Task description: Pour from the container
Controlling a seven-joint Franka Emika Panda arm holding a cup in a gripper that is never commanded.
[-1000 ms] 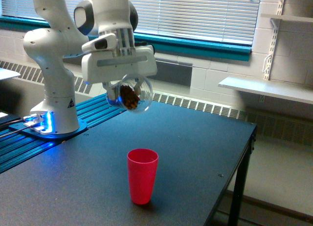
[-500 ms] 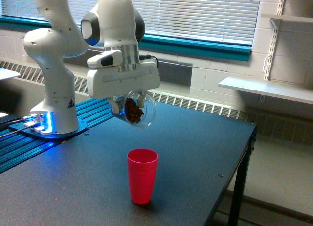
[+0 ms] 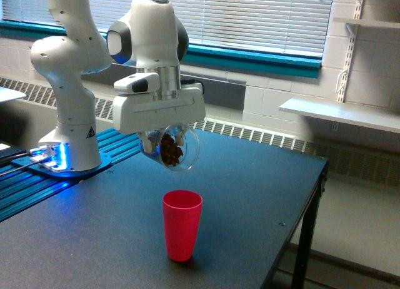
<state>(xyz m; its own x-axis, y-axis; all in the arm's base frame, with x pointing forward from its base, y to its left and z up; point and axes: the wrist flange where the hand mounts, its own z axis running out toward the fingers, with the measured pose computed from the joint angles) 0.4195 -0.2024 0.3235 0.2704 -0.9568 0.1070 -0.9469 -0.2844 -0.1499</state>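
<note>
- Spreading across the lower part of the exterior view, the dark counter (image 3: 250, 195) carries the scene; its right edge runs down toward a thin black leg.
- Standing at the counter's far left, on a blue-lit base beside blue ribbed rails, the white arm (image 3: 69, 70) rises and bends over toward the counter's middle.
- Hanging from the arm's wrist, the end effector (image 3: 164, 141) points nearly sideways, its wide white body level above the counter, and it is clenched around the container.
- Held in the air and not touching the counter, the container (image 3: 177, 146) is a clear rounded glass tipped onto its side, with its open mouth turned toward the viewer and the counter's right edge.
- Resting inside the glass, the brown contents (image 3: 170, 150) sit in a clump against its lower wall.
- Standing upright near the counter's front edge, the red cup (image 3: 182, 224) is empty as far as can be seen, and lies below the container and slightly toward the right edge, well apart from it.
</note>
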